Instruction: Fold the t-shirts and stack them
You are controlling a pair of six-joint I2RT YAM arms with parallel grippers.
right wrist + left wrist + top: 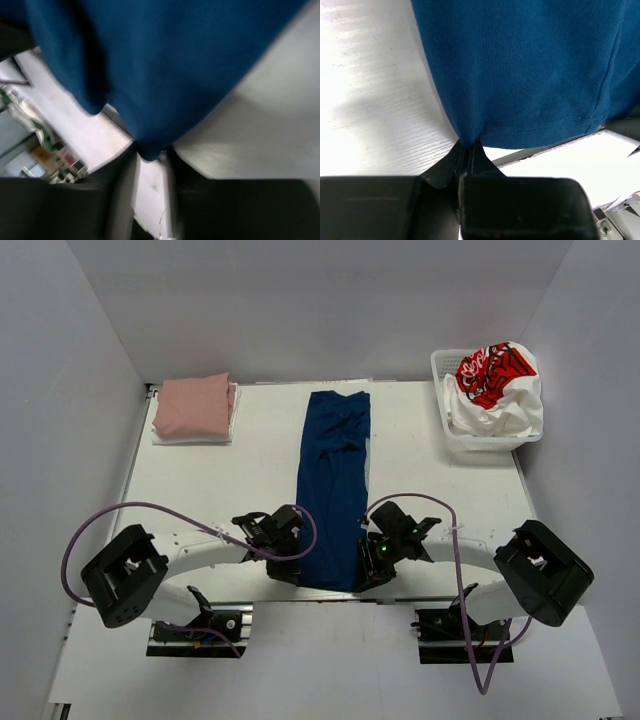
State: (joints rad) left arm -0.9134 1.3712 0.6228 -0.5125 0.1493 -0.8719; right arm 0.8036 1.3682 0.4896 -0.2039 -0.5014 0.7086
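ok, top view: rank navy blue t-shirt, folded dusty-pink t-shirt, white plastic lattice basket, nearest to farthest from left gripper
1. navy blue t-shirt, centre, in left gripper
2. dusty-pink t-shirt, far left
3. white lattice basket, far right

We see a navy blue t-shirt (pixel 335 480), a dusty-pink tee (pixel 193 407), a white tee printed red (pixel 497 380), a white basket (pixel 443 390), a white bench (pixel 440 490).

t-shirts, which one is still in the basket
The white t-shirt with the red graphic, bunched in the white basket at far right. The pink t-shirt lies folded at far left; the navy t-shirt lies stretched mid-table.
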